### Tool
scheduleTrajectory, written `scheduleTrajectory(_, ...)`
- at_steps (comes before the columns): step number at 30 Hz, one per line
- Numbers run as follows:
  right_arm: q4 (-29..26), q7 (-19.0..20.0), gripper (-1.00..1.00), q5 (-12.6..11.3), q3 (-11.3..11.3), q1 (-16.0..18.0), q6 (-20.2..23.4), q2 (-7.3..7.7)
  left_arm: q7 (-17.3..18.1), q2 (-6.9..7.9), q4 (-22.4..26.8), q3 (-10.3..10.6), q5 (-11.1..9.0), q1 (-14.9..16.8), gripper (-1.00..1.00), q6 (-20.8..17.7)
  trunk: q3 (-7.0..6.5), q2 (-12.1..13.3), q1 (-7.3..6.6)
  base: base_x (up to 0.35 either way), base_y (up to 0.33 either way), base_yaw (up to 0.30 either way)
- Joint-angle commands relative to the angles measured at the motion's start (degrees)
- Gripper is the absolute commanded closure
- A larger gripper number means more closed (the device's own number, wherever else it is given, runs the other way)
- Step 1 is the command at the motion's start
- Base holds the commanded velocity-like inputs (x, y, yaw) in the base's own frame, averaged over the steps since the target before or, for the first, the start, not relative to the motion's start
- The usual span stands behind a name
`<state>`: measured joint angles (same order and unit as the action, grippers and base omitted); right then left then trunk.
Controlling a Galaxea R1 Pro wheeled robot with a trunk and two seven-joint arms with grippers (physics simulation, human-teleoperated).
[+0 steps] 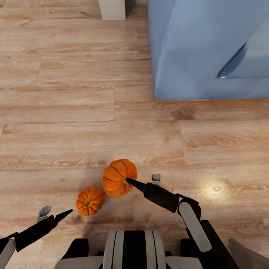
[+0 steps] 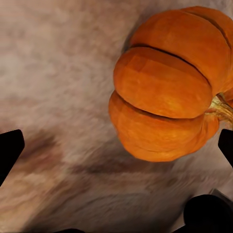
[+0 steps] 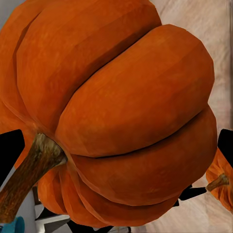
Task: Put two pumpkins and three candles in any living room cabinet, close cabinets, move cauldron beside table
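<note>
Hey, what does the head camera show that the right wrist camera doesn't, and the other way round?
The head view has what the wrist view lacks: the blue sofa, a wide stretch of wood floor, and the larger pumpkin and smaller pumpkin whole, side by side. The right wrist view adds the larger pumpkin's brown stem and ribs close up, the smaller one cut off at the edge. Shared: both pumpkins and the floor.
</note>
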<state>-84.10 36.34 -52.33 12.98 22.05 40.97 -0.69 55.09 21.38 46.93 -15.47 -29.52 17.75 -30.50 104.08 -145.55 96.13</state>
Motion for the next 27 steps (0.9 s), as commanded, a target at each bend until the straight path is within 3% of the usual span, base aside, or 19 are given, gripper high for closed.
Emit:
scheduleTrajectory(1, 0.0, 0.0, 1.0, -0.2, 0.0, 0.0, 0.1, -0.01, 0.0, -0.01, 0.0, 0.0, 0.0, 0.0, -1.0, 0.0, 0.23, 0.0, 0.02, 0.0, 0.0, 0.0)
scheduleTrajectory(5, 0.0, 0.0, 1.0, -0.2, 0.1, 0.0, 0.1, -0.01, 0.1, 0.0, 0.0, 0.0, 0.0, 0.0, -1.0, 0.0, 0.92, -0.1, 0.13, 0.0, 0.0, 0.0)
scheduleTrajectory(21, 0.0, -0.8, 1.0, -0.2, 0.1, 0.0, 0.1, -0.45, 0.1, 0.02, 0.0, 0.0, 0.0, 0.0, -1.0, 0.0, 0.92, -0.1, 0.13, 0.019, -0.052, 0.0)
scheduleTrajectory(27, 0.0, -0.8, 1.0, -0.1, 0.1, 0.0, 0.1, -0.45, 0.1, 0.01, 0.0, 0.0, 0.0, 0.0, -1.0, 0.0, 0.92, -0.1, 0.13, 0.158, -0.006, 0.0)
